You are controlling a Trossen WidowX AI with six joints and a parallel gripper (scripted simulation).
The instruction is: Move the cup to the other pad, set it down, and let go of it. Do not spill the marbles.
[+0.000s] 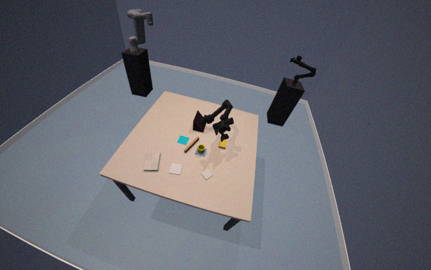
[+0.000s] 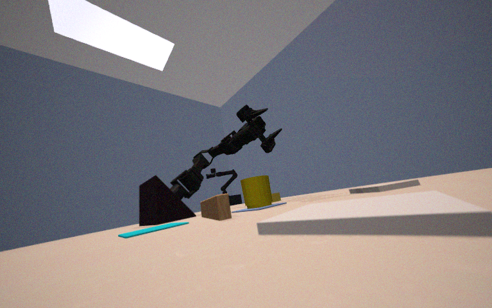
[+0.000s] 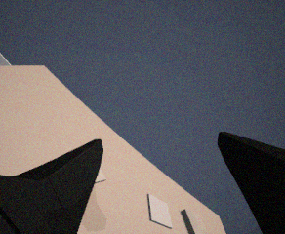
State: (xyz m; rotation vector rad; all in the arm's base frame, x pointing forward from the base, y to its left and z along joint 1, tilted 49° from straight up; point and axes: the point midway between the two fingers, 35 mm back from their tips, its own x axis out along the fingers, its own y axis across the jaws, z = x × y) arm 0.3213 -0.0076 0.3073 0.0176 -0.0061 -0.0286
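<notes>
Yellow cylindrical cup point(image 1: 201, 148) point(image 2: 256, 192), one, thick-walled, upright on a thin blue square pad point(image 1: 198, 153) point(image 2: 242, 210); contents indistinct. Black jointed arm point(image 1: 218, 111) point(image 2: 223, 147), one, reaching outward from a dark wedge-shaped base; gripper point(image 1: 220, 134) point(image 2: 274, 119) point(image 3: 160, 142) raised above table height, fingers spread wide, gripping nothing. Wood-grained bar point(image 1: 191, 144) point(image 2: 215, 208), one, between cup and flat cyan square pad point(image 1: 183, 140) point(image 2: 152, 230). Yellow rectangular block point(image 1: 222, 143) point(image 2: 276, 197), one. White square tiles point(image 1: 176, 168) point(image 3: 159, 211), two; pale rectangular slab point(image 1: 152, 161), one. Tabletop point(image 1: 224, 190) point(image 2: 164, 267) point(image 3: 35, 107), pale, faintly grained.
</notes>
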